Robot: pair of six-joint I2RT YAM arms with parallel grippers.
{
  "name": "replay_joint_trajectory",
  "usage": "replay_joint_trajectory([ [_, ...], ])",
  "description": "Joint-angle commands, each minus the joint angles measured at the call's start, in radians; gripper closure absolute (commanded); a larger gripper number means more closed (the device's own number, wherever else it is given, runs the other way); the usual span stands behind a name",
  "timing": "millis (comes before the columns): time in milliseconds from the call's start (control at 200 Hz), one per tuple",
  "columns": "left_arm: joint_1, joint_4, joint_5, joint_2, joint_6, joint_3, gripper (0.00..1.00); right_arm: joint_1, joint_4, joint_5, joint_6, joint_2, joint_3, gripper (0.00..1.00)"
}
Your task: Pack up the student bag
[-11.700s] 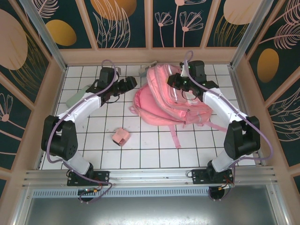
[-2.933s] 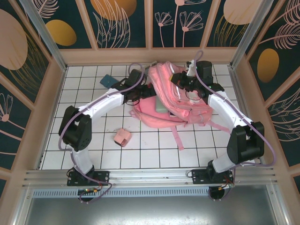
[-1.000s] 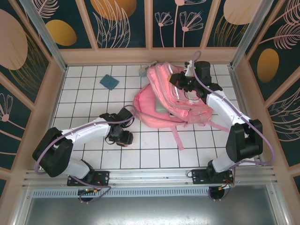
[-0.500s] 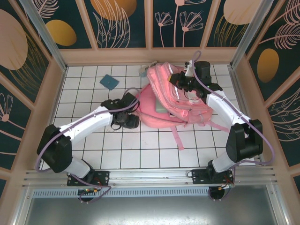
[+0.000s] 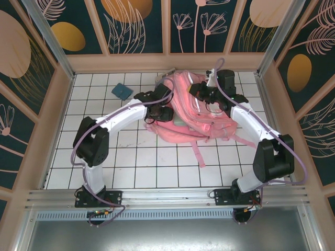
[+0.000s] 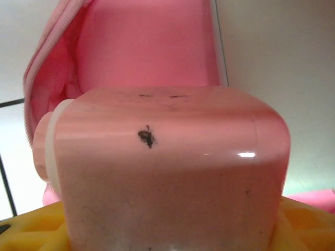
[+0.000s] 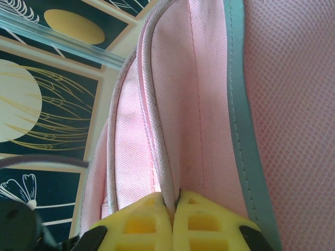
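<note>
Between the yellow pads [image 6: 309,232] of the left gripper [image 5: 159,111] sits a small pink box [image 6: 162,167], the jaws partway apart and clamped on its sides, right at the open mouth of the student bag [image 5: 207,123]. At the bag's raised top edge, the right gripper [image 7: 175,203] is pinched fully closed on a fabric seam beside the zip. The bag lies toward the far right of the white tiled table [image 5: 104,151].

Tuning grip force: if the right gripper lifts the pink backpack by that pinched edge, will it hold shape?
Probably not: the student bag is soft fabric lying slumped, so it likely sags. The right gripper pinches a thin seam, which might slip. Loose straps could drag.
</note>
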Motion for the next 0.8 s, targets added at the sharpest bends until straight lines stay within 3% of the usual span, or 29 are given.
replay_joint_trajectory([
  [0, 0.009, 0.045, 0.025, 0.053, 0.013, 0.059, 0.52, 0.014, 0.092, -0.022, 0.021, -0.061, -0.004, 1.0],
  [445, 0.006, 0.168, 0.169, 0.003, -0.078, -0.131, 0.52, 0.015, 0.101, -0.028, 0.022, -0.035, 0.01, 1.0],
  [795, -0.041, 0.082, 0.179, -0.047, -0.102, -0.221, 0.5, 0.015, 0.108, -0.031, 0.021, -0.021, 0.013, 1.0],
])
